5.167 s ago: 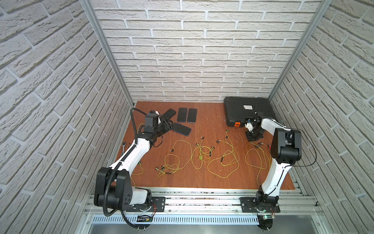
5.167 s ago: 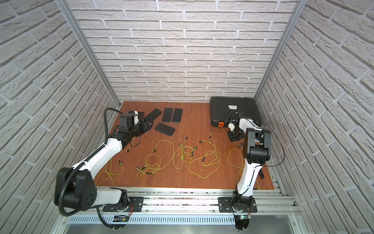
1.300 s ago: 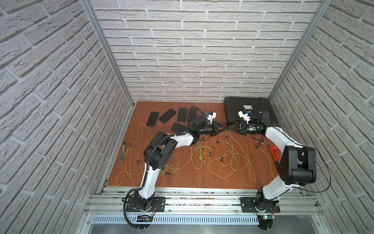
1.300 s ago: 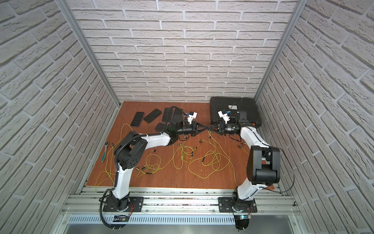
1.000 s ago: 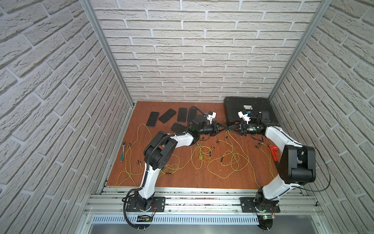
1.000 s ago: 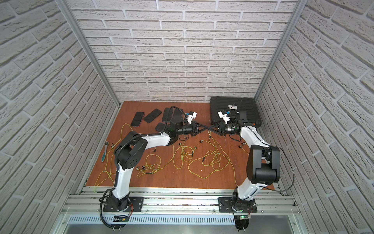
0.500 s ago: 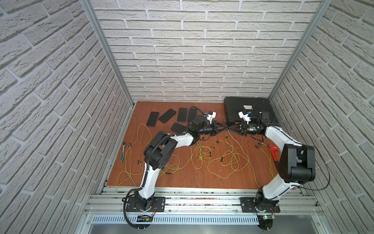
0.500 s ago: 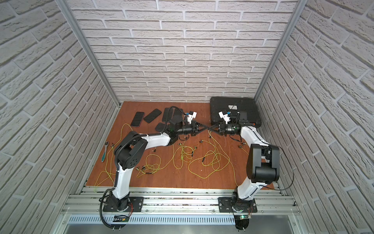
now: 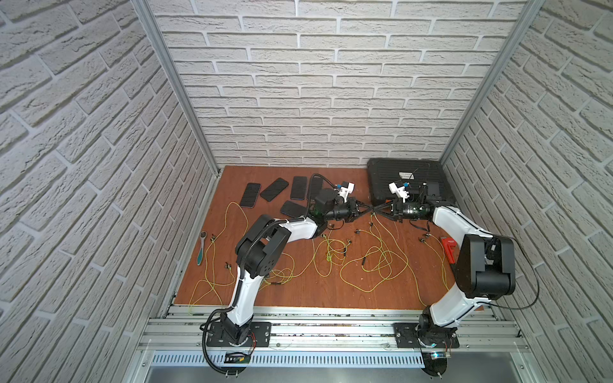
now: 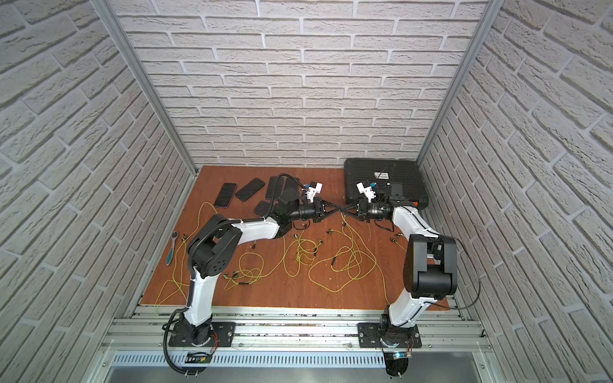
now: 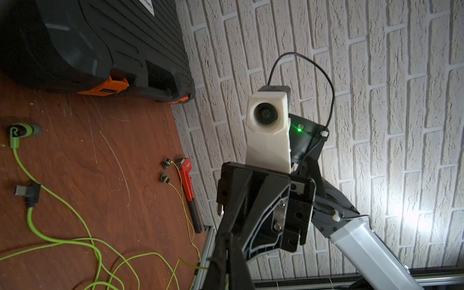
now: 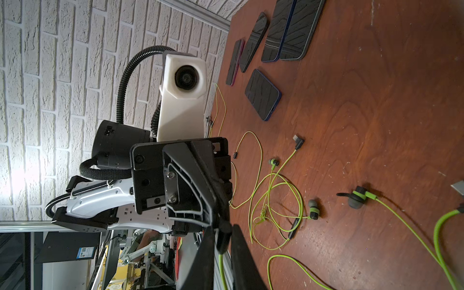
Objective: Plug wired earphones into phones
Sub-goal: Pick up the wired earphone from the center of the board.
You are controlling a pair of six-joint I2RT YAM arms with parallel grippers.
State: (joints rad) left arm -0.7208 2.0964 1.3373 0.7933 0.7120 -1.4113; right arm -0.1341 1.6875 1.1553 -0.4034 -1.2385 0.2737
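My two grippers meet tip to tip above the middle of the board, the left gripper (image 9: 371,209) (image 11: 226,251) and the right gripper (image 9: 375,210) (image 12: 223,232). The left one is shut on a yellow-green earphone cord (image 11: 227,278). In the right wrist view the dark plug (image 12: 222,239) of that cord sits between my right fingers, which press on it, and its cord hangs down. Other wired earphones (image 9: 374,265) (image 12: 273,198) lie tangled on the board. The phones (image 9: 274,189) (image 12: 262,94) lie flat at the back left, one partly behind my left arm's cable.
A ribbed black case (image 9: 406,175) (image 11: 100,37) with orange latches stands at the back right. A red pipe wrench (image 9: 449,248) (image 11: 188,185) lies by the right edge. A teal-handled ratchet (image 9: 201,248) lies by the left edge. Brick walls close three sides.
Five seconds ago the arms worked apart at the two sides of the board; now they meet in the middle. Over the last second the right jaws have narrowed onto the plug.
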